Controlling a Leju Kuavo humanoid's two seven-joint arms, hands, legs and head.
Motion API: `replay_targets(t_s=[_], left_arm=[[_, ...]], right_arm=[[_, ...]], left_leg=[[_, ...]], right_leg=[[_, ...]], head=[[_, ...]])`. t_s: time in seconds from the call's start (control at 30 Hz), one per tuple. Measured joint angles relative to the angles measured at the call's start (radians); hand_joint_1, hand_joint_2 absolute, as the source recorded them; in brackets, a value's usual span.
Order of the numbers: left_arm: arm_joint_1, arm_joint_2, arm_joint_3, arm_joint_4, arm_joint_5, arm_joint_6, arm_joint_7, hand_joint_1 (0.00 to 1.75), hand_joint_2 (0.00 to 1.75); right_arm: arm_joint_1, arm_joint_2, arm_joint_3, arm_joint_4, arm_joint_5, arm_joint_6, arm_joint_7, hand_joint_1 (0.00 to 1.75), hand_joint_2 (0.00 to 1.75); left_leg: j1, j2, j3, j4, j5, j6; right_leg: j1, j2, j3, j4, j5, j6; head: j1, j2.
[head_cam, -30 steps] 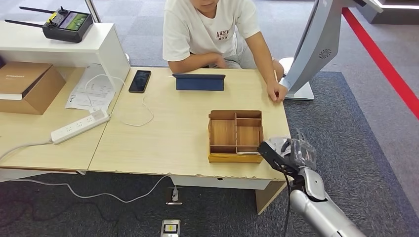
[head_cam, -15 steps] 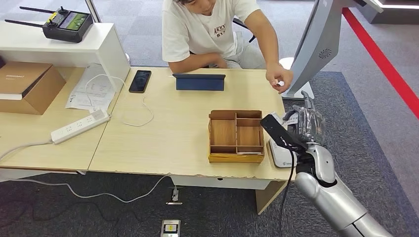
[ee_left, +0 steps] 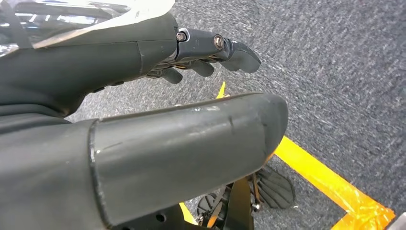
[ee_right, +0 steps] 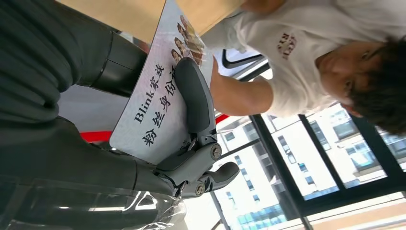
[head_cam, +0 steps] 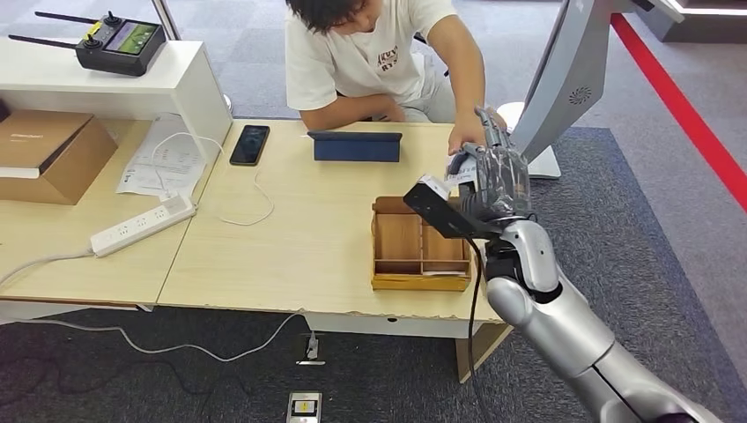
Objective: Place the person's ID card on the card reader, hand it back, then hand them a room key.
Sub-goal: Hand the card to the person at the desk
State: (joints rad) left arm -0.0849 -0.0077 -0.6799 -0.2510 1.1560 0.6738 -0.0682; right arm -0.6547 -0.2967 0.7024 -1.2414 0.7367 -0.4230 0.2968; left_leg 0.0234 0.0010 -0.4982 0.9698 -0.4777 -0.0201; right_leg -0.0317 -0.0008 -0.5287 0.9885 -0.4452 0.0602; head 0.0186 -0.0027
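Above the wooden tray (head_cam: 419,264), raised right hand (head_cam: 490,181) grips ID card (ee_right: 158,91).

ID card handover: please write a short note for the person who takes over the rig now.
Right hand holds the ID card, raised over the table's far right side, close to the person's hand.
Left hand hangs over the floor, holding nothing.
Wooden tray stands on the table near its front edge.
Done: whether the card was read cannot be told.
Left: give the card to the person, then hand over a room key.
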Motion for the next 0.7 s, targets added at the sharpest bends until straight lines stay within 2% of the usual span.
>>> replay_targets(t_s=[0.27, 0.53, 0.7], left_arm=[[-0.003, 0.008, -0.056, 0.0, 0.002, -0.003, 0.0, 0.0, 0.0], [-0.004, 0.012, -0.097, 0.0, 0.002, -0.003, 0.013, 0.0, 0.0], [-0.004, 0.019, -0.118, 0.0, 0.007, -0.006, 0.014, 0.0, 0.0]], right_arm=[[-0.102, 0.112, 0.087, 0.127, 0.019, 0.044, -0.013, 1.75, 1.75], [-0.164, 0.172, 0.128, 0.258, 0.005, 0.066, -0.012, 1.75, 1.75], [-0.184, 0.18, 0.149, 0.321, -0.013, 0.065, -0.002, 1.75, 1.75]], left_leg=[[0.0, -0.001, -0.001, 0.0, 0.0, 0.0], [0.0, -0.001, -0.002, 0.0, 0.0, 0.0], [0.0, -0.001, -0.002, 0.0, 0.0, 0.0]], right_leg=[[0.0, -0.001, -0.001, 0.0, 0.0, 0.0], [0.0, -0.001, -0.002, 0.0, 0.0, 0.0], [0.0, -0.001, -0.002, 0.0, 0.0, 0.0]], head=[[0.0, 0.0], [0.0, 0.0], [0.0, 0.0]])
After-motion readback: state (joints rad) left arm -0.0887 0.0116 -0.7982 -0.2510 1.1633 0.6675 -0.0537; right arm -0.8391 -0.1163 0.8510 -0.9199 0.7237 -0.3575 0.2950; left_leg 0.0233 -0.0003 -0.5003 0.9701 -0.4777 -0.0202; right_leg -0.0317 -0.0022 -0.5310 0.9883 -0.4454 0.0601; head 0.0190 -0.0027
